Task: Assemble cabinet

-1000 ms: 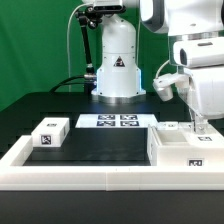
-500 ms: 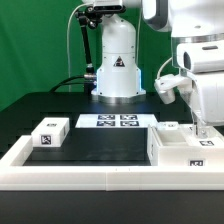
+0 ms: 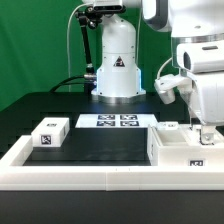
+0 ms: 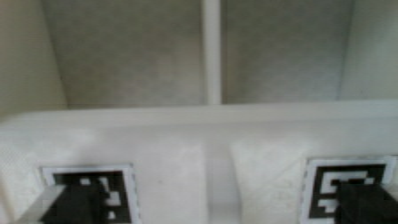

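Cabinet [image 3: 183,150]: white, hollow, tagged; sat on black worktop [image 3: 100,142] at exterior view's right, beside front rim. Tool [image 3: 204,130] hung at its top, right end; fingers were well apart and opening. Small tagged block [image 3: 50,132] well apart, left.

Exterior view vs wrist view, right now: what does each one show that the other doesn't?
Exterior view only: the small flat white tagged block, the thin white marker board, the white robot arm and the black table. Wrist view only: a blurred close-up of a pale vertical strip between two grey panels. Both: the large white boxy cabinet with its square black-and-white tags.
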